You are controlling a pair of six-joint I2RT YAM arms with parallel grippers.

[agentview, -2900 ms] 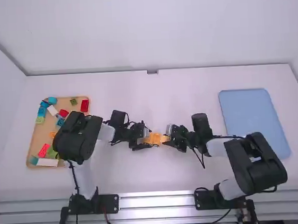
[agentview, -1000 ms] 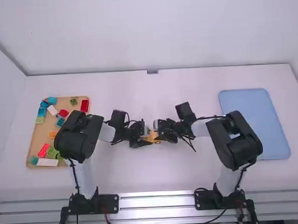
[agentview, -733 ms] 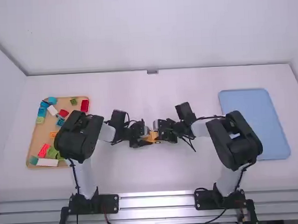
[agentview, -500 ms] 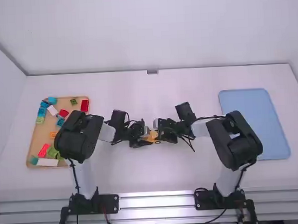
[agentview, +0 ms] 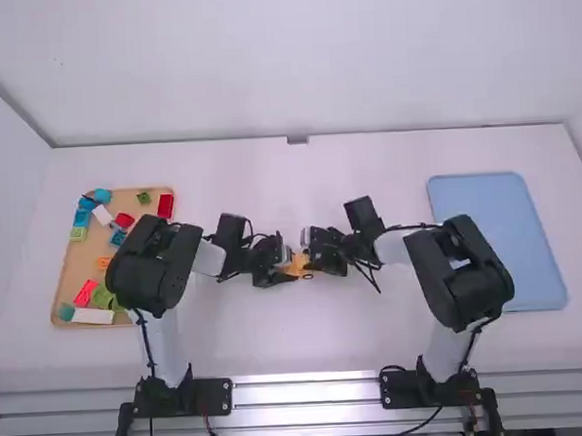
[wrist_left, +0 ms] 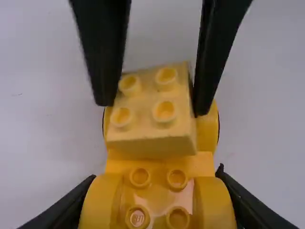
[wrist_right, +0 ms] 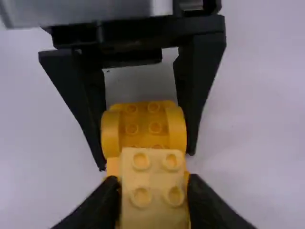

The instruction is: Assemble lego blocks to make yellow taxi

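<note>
White table [agentview: 307, 334] — left arm [agentview: 157, 269] overhangs block tray [agentview: 79, 263] — blue tray [agentview: 497, 241] at right.

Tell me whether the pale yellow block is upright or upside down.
Upright: the pale yellow block shows its studs on top in both wrist views.

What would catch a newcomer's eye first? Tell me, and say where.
Mid-table, the pale yellow block between the right arm's fingers, over one end of the yellow car base that the left arm's fingers grip. Then the tan tray of colourful blocks at far left, and the blue tray at far right.
</note>
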